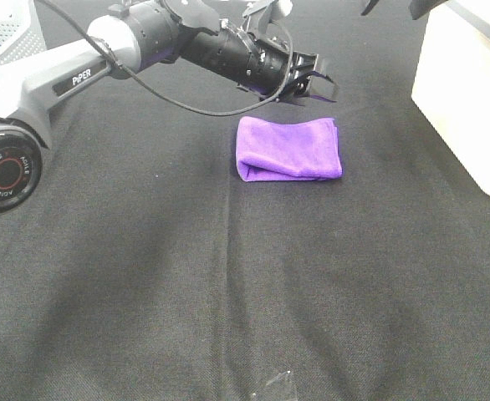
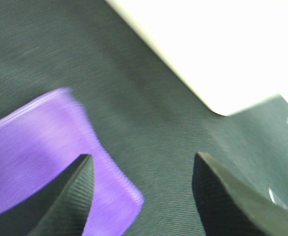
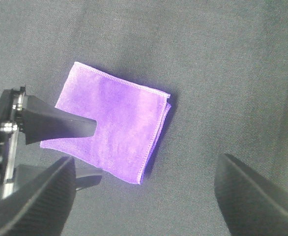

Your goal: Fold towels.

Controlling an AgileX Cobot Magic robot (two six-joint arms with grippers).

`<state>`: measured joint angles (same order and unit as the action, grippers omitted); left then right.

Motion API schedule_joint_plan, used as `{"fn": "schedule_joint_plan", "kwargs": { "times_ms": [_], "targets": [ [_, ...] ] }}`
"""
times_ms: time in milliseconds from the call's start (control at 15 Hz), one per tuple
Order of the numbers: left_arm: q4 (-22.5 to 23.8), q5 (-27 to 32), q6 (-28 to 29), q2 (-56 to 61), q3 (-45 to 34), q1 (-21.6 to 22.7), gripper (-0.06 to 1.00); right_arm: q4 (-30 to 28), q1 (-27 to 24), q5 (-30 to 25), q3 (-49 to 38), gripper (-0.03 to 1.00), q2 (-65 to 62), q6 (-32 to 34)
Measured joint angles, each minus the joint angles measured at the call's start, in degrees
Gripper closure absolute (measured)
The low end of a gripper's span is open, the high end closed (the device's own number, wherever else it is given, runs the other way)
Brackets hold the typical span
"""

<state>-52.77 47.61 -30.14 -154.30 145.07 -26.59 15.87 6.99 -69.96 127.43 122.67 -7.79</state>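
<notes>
Honestly looks nearly done: the purple towel (image 1: 288, 149) lies folded into a small rectangle on the black desk (image 1: 145, 276). Left gripper (image 1: 319, 81) hovers just behind it, jaws apart and empty. Right gripper (image 3: 144, 196) hangs well above, jaws apart too.

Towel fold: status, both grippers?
Left gripper open, empty, above towel. Right gripper open, empty, high. Towel folded flat. Cream bin alongside, not touching.

The folded towel (image 1: 288, 149) lies on the tablecloth (image 1: 186, 276), right of centre towards the far side. The left gripper (image 1: 319, 82) hangs just behind it. A box (image 1: 467, 100) stands far right.
</notes>
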Motion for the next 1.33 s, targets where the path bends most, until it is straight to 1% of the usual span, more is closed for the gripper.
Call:
{"fn": "schedule_joint_plan", "kwargs": {
  "times_ms": [67, 133, 200, 267, 467, 533, 600, 667, 733, 800, 867, 933, 1000, 1133, 1200, 1333],
  "targets": [
    [0.7, 0.4, 0.2, 0.0, 0.0, 0.4, 0.37, 0.0, 0.0, 0.0, 0.0, 0.22, 0.0, 0.0],
    [3.2, 1.5, 1.4, 0.4, 0.0, 1.0, 0.37, 0.0, 0.0, 0.0, 0.0, 0.22, 0.0, 0.0],
    [7.0, 3.5, 3.9, 1.1, 0.0, 1.7, 0.37, 0.0, 0.0, 0.0, 0.0, 0.22, 0.0, 0.0],
    [12.6, 6.5, 7.0, 2.2, 0.0, 2.5, 0.37, 0.0, 0.0, 0.0, 0.0, 0.22, 0.0, 0.0],
    [30.7, 15.7, 19.0, 7.4, 0.0, 4.9, 0.36, 0.0, 0.0, 0.0, 0.0, 0.22, -0.2, 0.0],
    [35.3, 17.8, 21.6, 9.0, 0.0, 5.5, 0.34, 0.0, 0.0, -0.1, 0.0, 0.22, -0.6, 0.0],
    [38.0, 20.7, 23.2, 11.2, 0.1, 6.5, 0.32, -0.7, 0.0, -0.1, 0.0, 0.22, -1.7, 0.1],
    [38.9, 21.5, 24.0, 12.5, 0.1, 7.2, 0.30, -1.6, 0.0, -0.1, 0.0, 0.22, -2.7, 0.7],
    [40.6, 21.5, 26.1, 13.8, 0.1, 8.0, 0.26, -2.5, 0.0, -0.1, 0.0, 0.22, -3.6, 1.7],
    [43.6, 21.7, 28.5, 14.7, 0.1, 8.7, 0.19, -3.3, 0.0, -0.1, 0.0, 0.22, -4.5, 2.3],
    [47.8, 21.8, 30.1, 15.8, 0.1, 9.8, 0.15, -3.6, 0.0, -0.1, 0.0, 0.22, -5.5, 2.9],
    [50.2, 21.8, 30.9, 17.1, 0.1, 11.1, 0.13, -3.8, 0.0, -0.1, 0.0, 0.22, -6.5, 3.0],
    [50.6, 21.9, 31.3, 18.6, 0.1, 12.8, 0.13, -4.8, 0.0, -0.1, 0.0, 0.22, -7.6, 3.0],
    [49.0, 21.9, 31.4, 22.1, 0.1, 17.5, 0.12, -9.1, -0.2, -0.1, -1.4, 0.22, -11.1, 3.5],
    [48.0, 21.9, 31.5, 23.9, -0.1, 20.9, 0.12, -10.1, -0.8, 0.0, -4.4, 0.22, -14.0, 4.2],
    [45.6, 21.9, 30.1, 28.1, -3.7, 27.0, 0.12, -11.2, -2.4, 0.1, -12.8, 0.22, -22.1, 4.5]
  ]
}}
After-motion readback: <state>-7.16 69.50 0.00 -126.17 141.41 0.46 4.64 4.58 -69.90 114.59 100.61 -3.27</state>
